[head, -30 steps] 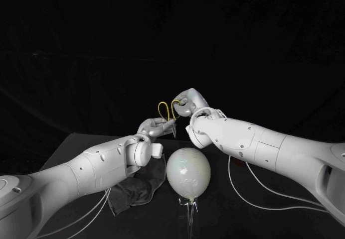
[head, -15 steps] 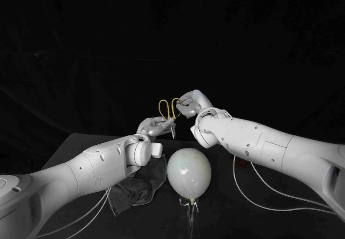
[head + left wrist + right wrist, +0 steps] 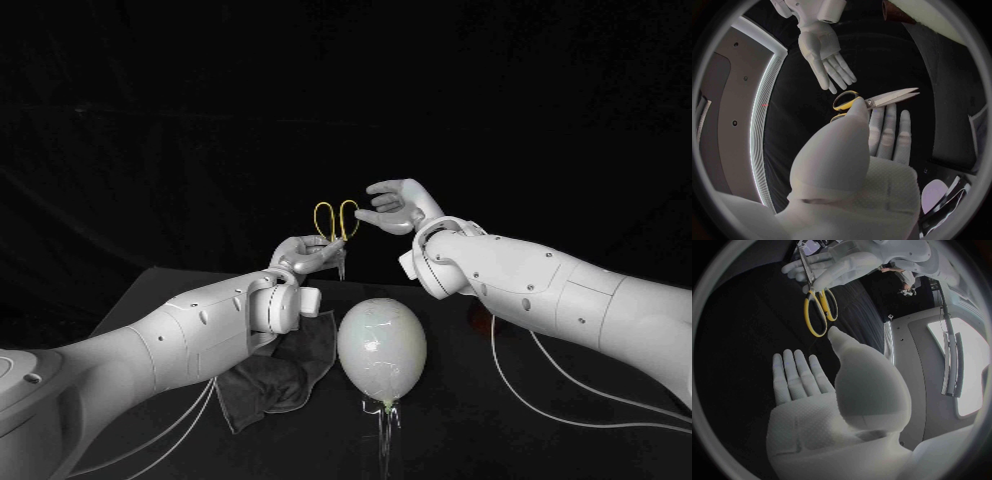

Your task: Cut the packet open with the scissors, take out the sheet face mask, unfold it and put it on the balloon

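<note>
item: scissors [image 3: 336,222], yellow loops uppermost, pinched near the middle by my left hand [image 3: 307,256], raised above the table [image 3: 137,295] and beyond the balloon [image 3: 379,345]. item: my right hand [image 3: 398,206], holding nothing, fingers spread apart; a second before it was against the loops, and by this entry it had drawn off sideways, near the scissors but apart from them. item: balloon, lay on the table between my arms, unmoved. item: dark cloth [image 3: 274,378], under my left forearm, unmoved.
</note>
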Controlling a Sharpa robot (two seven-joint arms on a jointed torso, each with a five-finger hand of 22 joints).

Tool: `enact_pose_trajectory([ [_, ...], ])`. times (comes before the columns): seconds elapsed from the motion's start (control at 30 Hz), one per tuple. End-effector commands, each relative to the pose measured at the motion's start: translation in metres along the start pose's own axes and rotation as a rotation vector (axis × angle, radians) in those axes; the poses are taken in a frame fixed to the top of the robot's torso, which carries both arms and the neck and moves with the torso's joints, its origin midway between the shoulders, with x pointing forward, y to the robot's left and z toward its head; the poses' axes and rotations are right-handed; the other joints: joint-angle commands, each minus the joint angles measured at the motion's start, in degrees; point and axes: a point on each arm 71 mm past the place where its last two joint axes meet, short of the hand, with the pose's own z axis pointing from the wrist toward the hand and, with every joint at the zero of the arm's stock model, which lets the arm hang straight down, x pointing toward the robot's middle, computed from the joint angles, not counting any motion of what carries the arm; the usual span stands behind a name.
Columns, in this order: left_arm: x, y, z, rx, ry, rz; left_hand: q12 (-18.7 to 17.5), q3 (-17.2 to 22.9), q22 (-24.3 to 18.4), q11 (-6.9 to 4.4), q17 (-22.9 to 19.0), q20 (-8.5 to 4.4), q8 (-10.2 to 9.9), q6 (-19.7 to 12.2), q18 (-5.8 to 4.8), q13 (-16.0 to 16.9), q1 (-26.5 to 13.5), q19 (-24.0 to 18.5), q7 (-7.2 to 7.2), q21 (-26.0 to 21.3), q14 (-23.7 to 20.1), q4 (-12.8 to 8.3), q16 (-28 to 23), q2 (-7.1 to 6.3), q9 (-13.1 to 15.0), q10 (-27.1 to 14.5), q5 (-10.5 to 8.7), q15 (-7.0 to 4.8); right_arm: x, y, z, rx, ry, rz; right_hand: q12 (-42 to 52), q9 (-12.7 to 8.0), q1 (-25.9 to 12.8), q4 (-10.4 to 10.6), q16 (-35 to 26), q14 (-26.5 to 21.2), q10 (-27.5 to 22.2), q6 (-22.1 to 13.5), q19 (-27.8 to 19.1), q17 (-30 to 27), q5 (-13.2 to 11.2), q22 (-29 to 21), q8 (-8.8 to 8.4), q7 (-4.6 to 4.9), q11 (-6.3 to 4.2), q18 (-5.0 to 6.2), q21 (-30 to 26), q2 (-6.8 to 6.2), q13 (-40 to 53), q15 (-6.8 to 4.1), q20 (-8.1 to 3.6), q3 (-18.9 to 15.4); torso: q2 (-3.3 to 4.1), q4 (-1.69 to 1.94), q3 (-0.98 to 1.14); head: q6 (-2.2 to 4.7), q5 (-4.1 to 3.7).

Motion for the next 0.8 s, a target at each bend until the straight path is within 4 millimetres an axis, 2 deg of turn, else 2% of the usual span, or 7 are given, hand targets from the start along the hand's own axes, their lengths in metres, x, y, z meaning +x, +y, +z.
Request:
enact_pose_trajectory([
  [0.03,-0.003,-0.003,0.001,0.014,0.003,0.085,-0.5,4.9,0.0,-0.31,-0.1,-0.05,1.1,-0.1,0.88,0.1,-0.6,0.4,0.39,0.3,0.5,-2.2,-0.4,-1.3,4.7,0.6,0.23,-0.17,-0.005,0.0,-0.002,-0.052,0.034,0.028,-0.2,-0.7,1.3,0.5,-0.6,-0.9,-2.4,-1.0,-1.1,-1.3,0.1,-2.1,-0.69,0.22,0.23,-0.61,-2.4,0.84,-0.1,0.32,0.06,-3.6,-0.01,0.0,0.04,0.05,0.26],
  [0.2,-0.015,-0.005,0.002,0.005,0.025,0.155,-0.8,9.4,0.0,-0.4,-0.2,0.05,1.3,-0.4,0.54,0.1,-2.2,0.9,0.64,0.3,0.7,-2.4,-0.7,-3.23,6.1,0.9,0.24,-0.3,-0.026,-0.01,-0.007,-0.067,0.004,0.004,0.6,0.3,4.1,0.7,0.2,0.9,1.1,4.6,2.0,-3.0,0.2,-3.2,0.43,2.11,0.39,-0.28,-3.4,3.47,0.1,0.13,-0.1,-7.5,-0.02,-0.01,0.01,0.25,0.7],
  [0.27,-0.02,-0.008,0.003,-0.004,0.046,0.182,-0.8,11.5,0.1,-0.48,-0.2,0.17,1.4,-0.5,-0.36,0.1,-3.0,1.6,0.82,0.6,0.8,-2.5,-0.9,-4.12,6.7,1.0,0.24,-0.46,-0.035,-0.013,-0.009,-0.077,0.004,-0.01,1.8,0.9,6.9,-0.6,3.7,9.3,4.5,9.2,13.0,-2.5,0.2,-1.3,1.83,4.57,-2.14,2.54,1.0,5.03,0.3,-2.87,-0.49,-7.2,0.0,-0.08,0.0,0.27,0.94],
  [0.43,-0.031,-0.019,0.006,-0.047,0.133,0.245,-0.8,14.7,1.4,-0.66,-0.1,-0.19,1.8,-0.6,0.25,0.2,-4.8,6.9,1.23,3.6,1.3,-3.3,-1.0,-5.54,8.0,1.5,0.25,-0.72,-0.05,-0.01,-0.017,-0.132,0.097,-0.079,4.1,0.5,10.6,-2.7,9.0,30.6,13.6,14.3,29.9,0.2,2.1,3.1,2.87,3.33,-6.01,3.32,11.0,6.14,0.4,-9.36,-6.23,-3.8,0.13,-0.18,0.14,0.46,1.5],
  [0.6,-0.037,-0.032,0.007,-0.099,0.245,0.317,-0.8,16.5,2.1,-0.79,-0.1,-0.77,2.0,-0.7,0.88,0.1,-6.0,9.4,1.58,5.4,1.8,-4.5,-1.1,-6.46,8.9,1.8,0.23,-0.85,-0.051,0.005,-0.023,-0.252,0.205,-0.287,2.5,-0.6,9.0,-2.6,16.1,47.0,16.2,15.7,37.1,5.1,3.5,9.6,1.78,2.47,-7.82,3.42,21.2,3.56,0.0,-11.95,-9.36,-2.3,0.18,-0.23,0.23,0.45,2.0],
  [0.67,-0.037,-0.038,0.007,-0.123,0.296,0.352,-0.9,19.3,2.7,-0.83,-0.2,-1.57,1.8,-0.7,0.71,0.1,-7.0,10.1,1.97,6.7,2.0,-6.4,-1.4,-7.45,9.4,1.8,0.28,-0.78,-0.047,0.014,-0.025,-0.313,0.246,-0.406,2.1,-1.0,7.0,-1.2,37.4,54.7,17.1,15.7,48.8,27.3,2.9,34.3,1.24,1.14,-8.4,-0.28,43.8,2.56,0.3,-12.63,-9.77,-2.3,0.24,-0.23,0.26,0.43,2.03],
  [0.8,-0.038,-0.048,0.006,-0.159,0.351,0.394,-0.8,22.8,3.4,-0.75,-0.3,-1.87,1.5,-0.5,0.58,0.1,-9.6,9.9,1.99,7.9,2.2,-8.2,-1.7,-8.49,10.1,1.9,0.15,-0.81,-0.034,0.03,-0.025,-0.403,0.284,-0.572,0.1,-1.9,6.9,0.6,53.5,53.4,18.3,17.3,51.6,45.1,3.7,50.6,0.43,1.51,-8.3,-2.24,58.0,0.29,0.2,-11.88,-9.95,2.5,0.41,-0.18,0.48,0.67,2.16],
])
